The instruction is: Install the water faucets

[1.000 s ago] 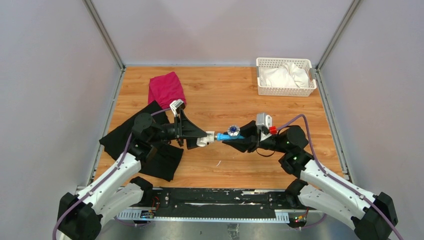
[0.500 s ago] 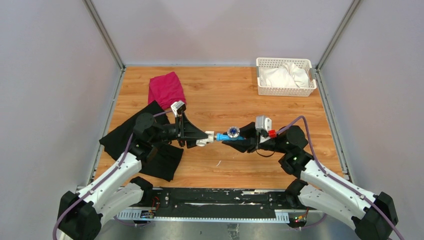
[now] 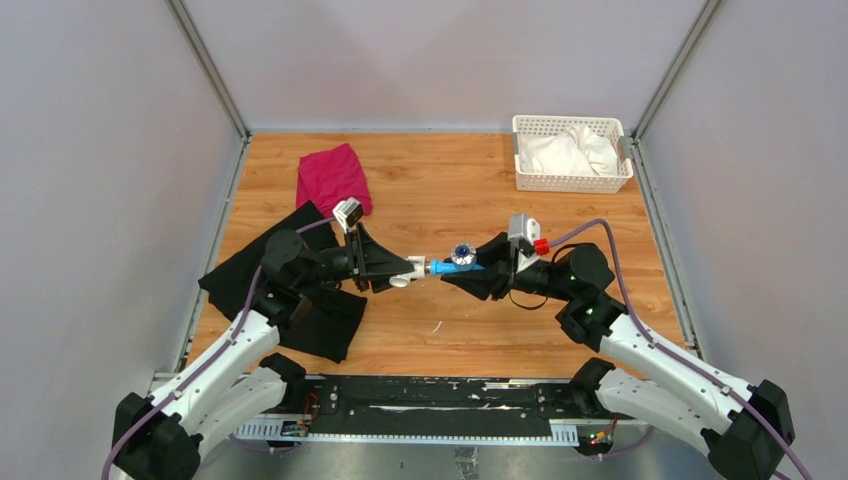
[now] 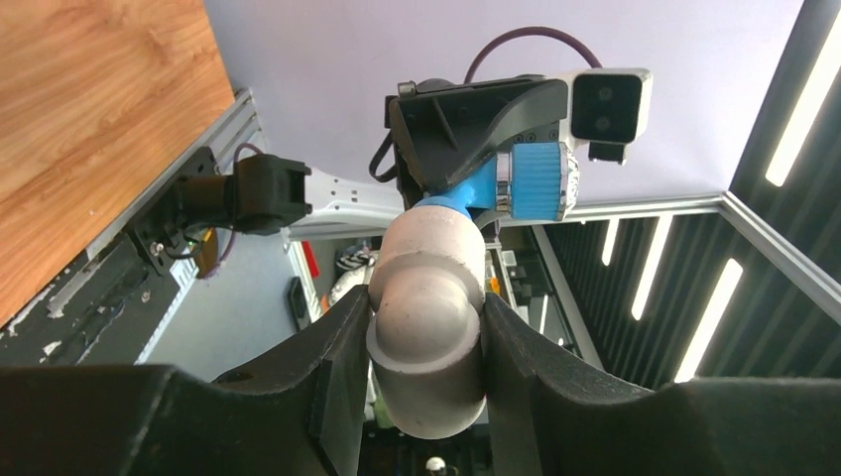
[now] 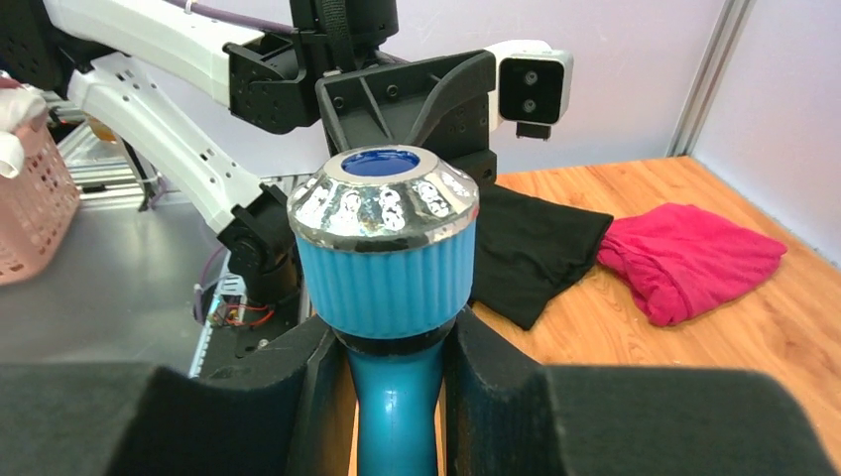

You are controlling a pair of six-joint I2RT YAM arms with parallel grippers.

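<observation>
Pressing blue tap [image 3: 452, 264], clamped in right gripper [image 3: 470, 274], end-on against white pipe fitting [image 3: 411, 271] pinched by left gripper [image 3: 393, 277]; touching, seemingly not yet seated; screwing home left.

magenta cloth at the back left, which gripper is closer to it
Left. The left gripper, shut on the white pipe fitting, is just front-right of the magenta cloth; the right gripper, shut on the blue tap, is farther right.
</observation>
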